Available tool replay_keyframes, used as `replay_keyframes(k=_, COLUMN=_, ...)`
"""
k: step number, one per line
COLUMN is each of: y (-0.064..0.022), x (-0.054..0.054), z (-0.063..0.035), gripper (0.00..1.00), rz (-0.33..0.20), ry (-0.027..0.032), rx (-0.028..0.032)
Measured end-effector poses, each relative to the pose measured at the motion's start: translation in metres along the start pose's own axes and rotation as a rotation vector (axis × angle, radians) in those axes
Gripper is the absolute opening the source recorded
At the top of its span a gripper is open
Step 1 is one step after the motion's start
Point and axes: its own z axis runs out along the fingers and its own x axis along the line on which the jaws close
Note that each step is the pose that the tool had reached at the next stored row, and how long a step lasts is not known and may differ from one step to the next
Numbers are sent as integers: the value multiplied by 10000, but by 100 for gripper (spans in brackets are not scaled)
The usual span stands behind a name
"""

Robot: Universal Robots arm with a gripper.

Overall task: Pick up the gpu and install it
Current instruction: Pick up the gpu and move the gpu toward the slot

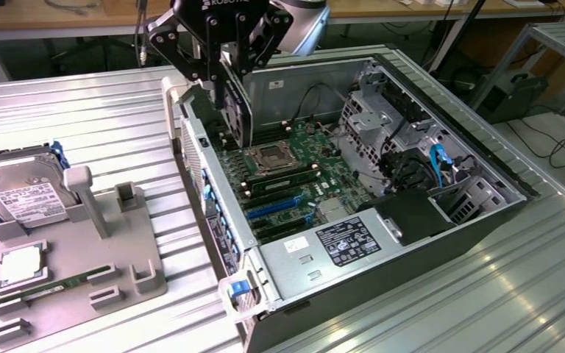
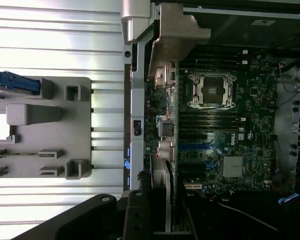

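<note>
The gpu (image 1: 239, 110) hangs edge-on as a thin dark card with my gripper (image 1: 229, 70) shut on its upper edge. It is held over the rear left part of the open computer case (image 1: 479, 158), above the motherboard (image 1: 297, 180) near the CPU socket (image 1: 267, 156). The blue expansion slots (image 1: 273, 207) lie nearer the case's front, apart from the card. In the wrist view the gpu (image 2: 168, 192) shows as a thin strip with a silver edge between my gripper's (image 2: 162, 222) dark fingers, above the motherboard (image 2: 225, 130) beside the case's rear wall (image 2: 136, 115).
On the exterior view's left a grey fixture (image 1: 115, 257) holds a hard drive (image 1: 23, 195), a silver chip (image 1: 23, 266) and a green memory stick (image 1: 62, 285). A power supply (image 1: 346, 239) and drive bays (image 1: 410, 132) fill the case's front and right. The table (image 1: 86, 110) is ribbed metal.
</note>
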Motion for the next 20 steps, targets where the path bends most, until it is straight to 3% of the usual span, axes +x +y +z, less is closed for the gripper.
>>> replay_keyframes(k=20, y=-4, x=-169, z=14, gripper=28, rz=0, ry=-43, rx=0)
